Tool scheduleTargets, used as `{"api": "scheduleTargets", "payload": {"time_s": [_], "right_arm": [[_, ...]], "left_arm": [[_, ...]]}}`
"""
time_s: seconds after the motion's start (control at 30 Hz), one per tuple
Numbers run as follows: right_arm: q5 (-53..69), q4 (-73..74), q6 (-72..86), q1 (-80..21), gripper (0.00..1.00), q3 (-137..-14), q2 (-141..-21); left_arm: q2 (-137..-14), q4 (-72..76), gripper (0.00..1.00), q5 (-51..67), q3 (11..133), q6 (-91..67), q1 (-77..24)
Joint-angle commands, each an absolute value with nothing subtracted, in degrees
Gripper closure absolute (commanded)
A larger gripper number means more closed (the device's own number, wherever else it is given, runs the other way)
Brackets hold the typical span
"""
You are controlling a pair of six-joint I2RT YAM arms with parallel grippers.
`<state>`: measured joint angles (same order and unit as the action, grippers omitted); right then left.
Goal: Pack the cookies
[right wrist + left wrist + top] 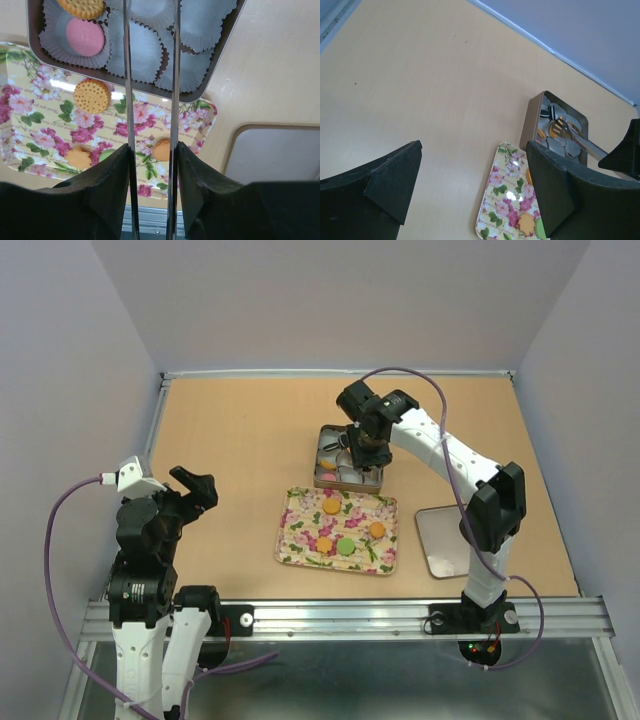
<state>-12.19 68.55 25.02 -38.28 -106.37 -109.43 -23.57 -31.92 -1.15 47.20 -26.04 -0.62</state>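
R gripper clamped on tongs aimed lengthwise into tin, cookies flat; L gripper fingers apart.

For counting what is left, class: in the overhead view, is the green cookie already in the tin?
No, the green cookie lies on the floral tray, outside the tin.

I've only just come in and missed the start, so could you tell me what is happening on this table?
The right gripper holds metal tongs over a tin lined with paper cups. A pink cookie and an orange cookie already sit in cups; four cookies lie on the floral tray. The left gripper hangs open, off to the side, touching nothing.
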Motion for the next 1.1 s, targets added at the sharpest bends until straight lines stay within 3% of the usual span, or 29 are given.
{"api": "scheduleTargets", "payload": {"time_s": [0.0,0.43,0.8,1.07], "right_arm": [[-12.48,67.41,24.7,-38.06,0.54,-106.44,-104.24],[-7.56,69.17,27.24,-38.5,0.54,-104.16,-96.07],[-4.57,66.98,32.86,-47.54,0.54,-92.73,-87.2],[-4.22,66.8,35.33,-51.59,0.54,-89.04,-87.1]], "left_arm": [[-24.08,-29.71,0.04,-1.58,46.58,-26.02,-0.44],[-24.78,-29.27,0.04,-0.7,46.41,-25.58,-0.44],[-24.88,-29.09,0.04,-0.26,46.41,-25.57,-0.44],[-23.91,-29.09,0.04,-0.35,46.32,-25.66,-0.44]]}}
